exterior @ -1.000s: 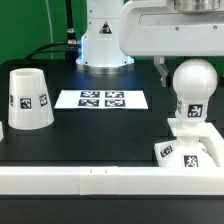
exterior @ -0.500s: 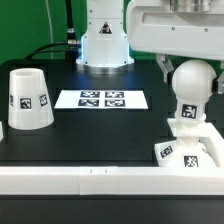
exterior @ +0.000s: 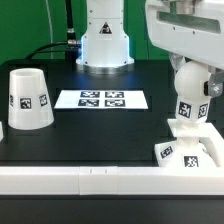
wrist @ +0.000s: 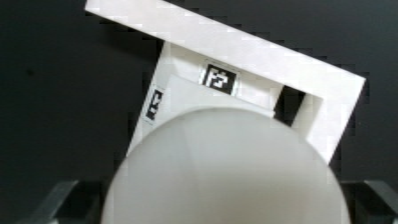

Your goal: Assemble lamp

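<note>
The rounded white bulb (exterior: 189, 100) stands upright on the sloping-sided base (exterior: 190, 152) at the exterior view's right, against the front rail. My gripper (exterior: 192, 78) is over the bulb, with one dark finger on each side of its upper part, and its hand hides the bulb's top. In the wrist view the bulb (wrist: 222, 165) fills the space between the fingers (wrist: 64, 200), with a dark finger pad against each side; the jaws are closed on it. The base (wrist: 187, 90) shows beyond it. The cone shade (exterior: 28, 100) stands alone at the exterior view's left.
The marker board (exterior: 100, 99) lies flat in the middle of the black table. A white rail (exterior: 90, 178) runs along the front edge and turns the corner by the base (wrist: 240, 45). The arm's own base (exterior: 103, 45) stands at the back.
My gripper has turned in place over the bulb. The bulb has turned with it; the base and shade have not moved.
</note>
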`<state>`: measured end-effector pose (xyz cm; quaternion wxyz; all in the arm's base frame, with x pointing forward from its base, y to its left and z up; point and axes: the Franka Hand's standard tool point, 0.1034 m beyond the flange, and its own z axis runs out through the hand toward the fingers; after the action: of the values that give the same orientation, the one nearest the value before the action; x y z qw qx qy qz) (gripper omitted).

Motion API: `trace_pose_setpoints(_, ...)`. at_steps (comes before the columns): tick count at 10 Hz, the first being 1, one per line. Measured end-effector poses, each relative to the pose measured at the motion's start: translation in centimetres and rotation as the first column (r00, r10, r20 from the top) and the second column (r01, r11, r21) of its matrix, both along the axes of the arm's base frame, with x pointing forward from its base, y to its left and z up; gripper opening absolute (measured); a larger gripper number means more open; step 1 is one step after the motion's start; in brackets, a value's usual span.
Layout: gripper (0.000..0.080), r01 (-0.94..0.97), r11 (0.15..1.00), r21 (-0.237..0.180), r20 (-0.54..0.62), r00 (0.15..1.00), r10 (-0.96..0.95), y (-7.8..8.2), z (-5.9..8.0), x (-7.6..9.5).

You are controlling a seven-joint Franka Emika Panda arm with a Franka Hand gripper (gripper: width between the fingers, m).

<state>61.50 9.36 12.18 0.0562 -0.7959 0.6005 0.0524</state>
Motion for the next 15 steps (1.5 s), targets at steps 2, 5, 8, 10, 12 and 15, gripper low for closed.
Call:
trace_pose_setpoints(2, 0.0642, 0.088, 0.996, 0.008, -0.014, 0.996, -0.088, 0.47, 0.02, -0.04)
trace_pose_setpoints(5, 0.0697, -0.046, 0.999, 0.008, 0.006, 0.999, 0.046, 0.57, 0.04, -0.09)
trace_pose_setpoints(8, 0.0698, -0.281, 0.960, 0.003, 0.050, 0.959, 0.280, 0.51, 0.02, -0.01)
trace_pose_setpoints(10, 0.0698, -0.417, 0.909, -0.003, 0.072, 0.906, 0.416, 0.52, 0.02, -0.02)
trace_pose_setpoints(12, 0.0698, -0.579, 0.815, -0.024, 0.092, 0.811, 0.578, 0.46, 0.00, -0.04)
trace_pose_setpoints(15, 0.0698, -0.801, 0.592, -0.093, 0.087, 0.585, 0.806, 0.56, -0.09, -0.14)
